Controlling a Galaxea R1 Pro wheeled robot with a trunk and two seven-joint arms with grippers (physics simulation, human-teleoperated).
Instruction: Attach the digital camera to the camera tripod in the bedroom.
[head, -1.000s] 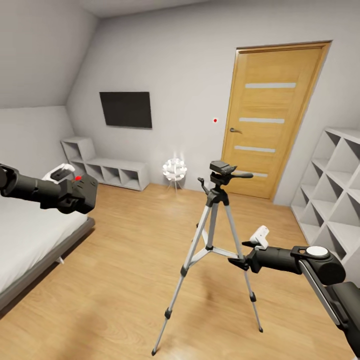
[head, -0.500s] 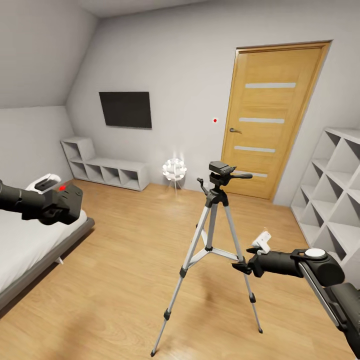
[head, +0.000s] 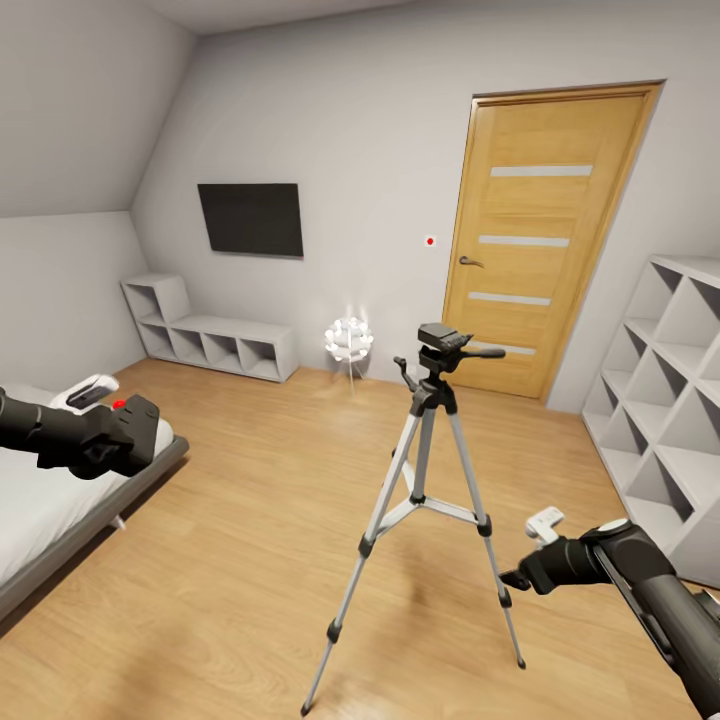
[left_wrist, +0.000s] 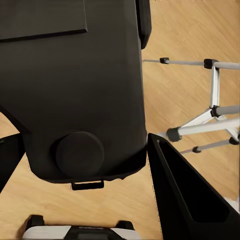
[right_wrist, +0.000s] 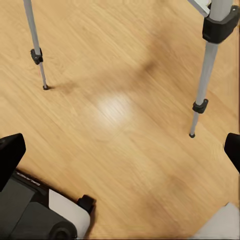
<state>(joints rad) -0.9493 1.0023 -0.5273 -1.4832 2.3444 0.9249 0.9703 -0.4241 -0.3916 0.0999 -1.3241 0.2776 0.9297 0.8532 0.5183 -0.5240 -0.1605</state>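
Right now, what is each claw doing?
Left claw: closed on the digital camera.
Right claw: open, holding nothing.

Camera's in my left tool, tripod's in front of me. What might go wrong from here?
1. The digital camera is held far to the side of the camera tripod's head, so the approach is long; a misjudged swing could tip the stand.
2. The right tool hangs open close to a tripod leg and could knock it.

Matte black tubular arms (head: 640, 575) carry white-cased wrist modules and black-fingered end effectors.
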